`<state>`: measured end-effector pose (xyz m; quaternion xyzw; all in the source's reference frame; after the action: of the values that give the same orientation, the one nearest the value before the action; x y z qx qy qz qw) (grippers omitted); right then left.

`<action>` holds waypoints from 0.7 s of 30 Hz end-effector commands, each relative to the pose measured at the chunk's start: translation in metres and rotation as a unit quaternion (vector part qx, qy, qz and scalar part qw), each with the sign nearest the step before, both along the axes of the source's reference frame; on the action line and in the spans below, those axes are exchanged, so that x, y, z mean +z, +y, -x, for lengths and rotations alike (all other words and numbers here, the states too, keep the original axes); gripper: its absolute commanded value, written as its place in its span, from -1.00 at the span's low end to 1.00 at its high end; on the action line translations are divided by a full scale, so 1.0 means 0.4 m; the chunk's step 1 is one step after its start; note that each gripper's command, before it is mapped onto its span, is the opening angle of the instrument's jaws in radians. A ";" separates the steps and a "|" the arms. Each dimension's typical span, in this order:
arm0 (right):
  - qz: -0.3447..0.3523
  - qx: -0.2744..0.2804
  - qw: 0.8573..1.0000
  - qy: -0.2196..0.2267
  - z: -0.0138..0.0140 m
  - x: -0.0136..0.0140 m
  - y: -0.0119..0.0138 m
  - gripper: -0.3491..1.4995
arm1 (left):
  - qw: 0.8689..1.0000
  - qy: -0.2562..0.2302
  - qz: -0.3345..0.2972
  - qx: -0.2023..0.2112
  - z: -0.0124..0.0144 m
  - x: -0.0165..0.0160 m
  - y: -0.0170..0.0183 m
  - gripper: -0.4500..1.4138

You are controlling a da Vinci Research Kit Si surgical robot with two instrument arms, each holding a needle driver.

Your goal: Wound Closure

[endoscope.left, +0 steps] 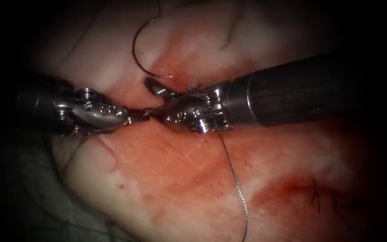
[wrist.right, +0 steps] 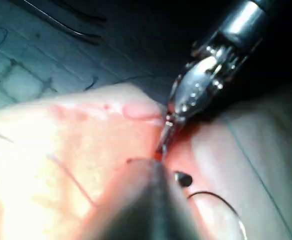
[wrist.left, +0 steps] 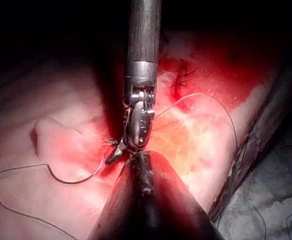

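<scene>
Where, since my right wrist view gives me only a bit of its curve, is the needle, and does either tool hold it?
Observer: In the endoscope view the needle lies loose on the tissue above both tool tips. Neither tool holds it, and I can't tell whether its point is in the tissue.
Operator: Are my own jaws open?
Observer: Yes. The right tool stands open and holds nothing. The left tool looks shut, its tip against your lower jaw. I can't tell whether it pinches anything.
Operator: And the thread?
Observer: A strand of thread runs from under your tool's wrist down across the tissue to the picture's bottom edge.
</scene>
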<state>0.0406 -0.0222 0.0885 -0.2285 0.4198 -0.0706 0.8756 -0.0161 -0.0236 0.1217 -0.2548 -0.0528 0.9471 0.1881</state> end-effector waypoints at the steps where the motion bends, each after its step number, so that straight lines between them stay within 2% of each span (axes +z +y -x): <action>1: 0.000 0.000 1.000 0.000 -0.0015 0.0011 -0.0005 0.94 | 1.000 0.000 -0.001 0.000 0.0012 0.0014 -0.0011 -1.00; 21: 0.000 -0.002 1.000 -0.008 -0.0016 0.0051 0.0009 0.94 | 1.000 -0.001 -0.001 0.001 0.0007 0.0013 -0.0013 -1.00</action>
<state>0.0407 -0.0215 0.0902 -0.2279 0.4120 -0.0741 0.8791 -0.0159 -0.0236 0.1217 -0.2550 -0.0532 0.9471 0.1874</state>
